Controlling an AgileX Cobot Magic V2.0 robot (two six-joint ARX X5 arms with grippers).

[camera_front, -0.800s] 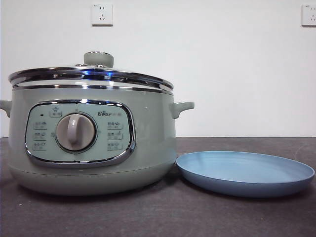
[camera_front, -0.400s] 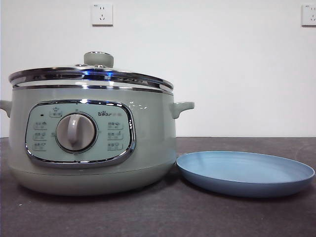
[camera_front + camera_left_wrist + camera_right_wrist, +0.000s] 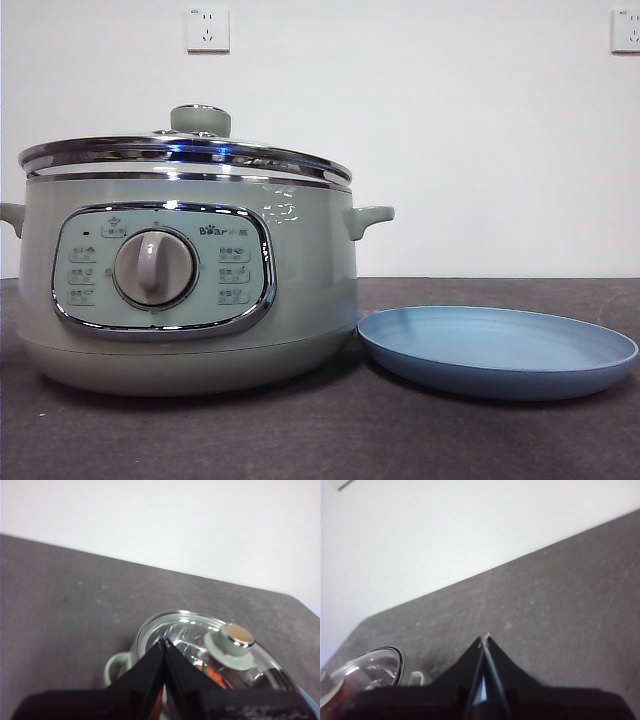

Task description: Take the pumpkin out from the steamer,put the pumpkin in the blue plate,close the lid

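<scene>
You have one large round pale sage-green steamer (image 3: 190, 290) on the dark grey tabletop (image 3: 320, 440), with one chrome-framed control panel, one central dial and two small side handles showing in the front view. One round glass lid (image 3: 185, 152) with a shiny chrome rim sits closed on its rim, and its single stubby pale-green knob stands on top. Just beside the steamer lies one wide shallow light-blue plate (image 3: 497, 350), flat on the tabletop; nothing lies in it, and its near edge comes very close to the steamer's base.

Through the glass in the left wrist view you can make out one patch of orange-red, the small pumpkin (image 3: 216, 676), inside the steamer under the lid; its shape is mostly hidden.

Your left tool (image 3: 164, 642) is held up well back from the steamer, with its two black jaws pressed together at the tips and holding nothing. Your right tool (image 3: 485, 639) is off to the side over bare tabletop, jaws also closed together and empty, with part of the steamer and a bit of the blue plate in its view. Neither arm shows in the front view.

Two white wall sockets (image 3: 207, 29) sit on the white wall behind.
</scene>
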